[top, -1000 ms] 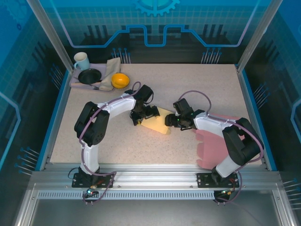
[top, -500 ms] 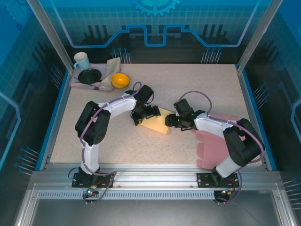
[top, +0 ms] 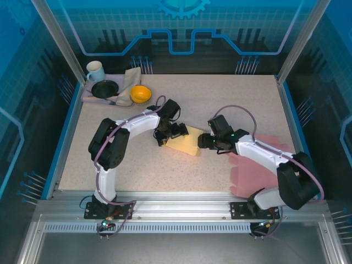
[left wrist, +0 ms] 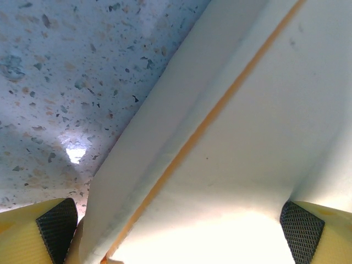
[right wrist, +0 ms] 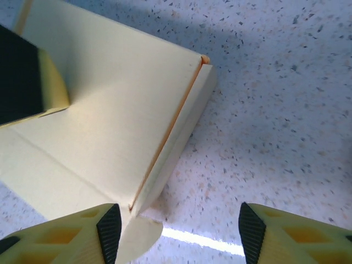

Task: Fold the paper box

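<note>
The pale yellow paper box (top: 184, 144) lies flat in the middle of the table. My left gripper (top: 174, 132) rests on its far left part. In the left wrist view the jaws stand wide open, one pad (left wrist: 56, 229) at the box's folded edge and the other at the right, with the box's panel (left wrist: 236, 137) spanning the gap. My right gripper (top: 209, 142) is open at the box's right end. Its left pad (right wrist: 109, 231) sits by the box's raised side flap (right wrist: 176, 137) and a small rounded tab (right wrist: 137, 237), with bare table between the jaws.
A pink sheet (top: 250, 173) lies on the table at the right under my right arm. At the back left stands a tray with a mug (top: 95, 70), a black bowl (top: 104, 88), a cloth (top: 130, 82) and an orange bowl (top: 140, 94).
My right arm has swung its elbow out to the right and its gripper has shifted slightly right along the box's end. The left arm has stayed put.
</note>
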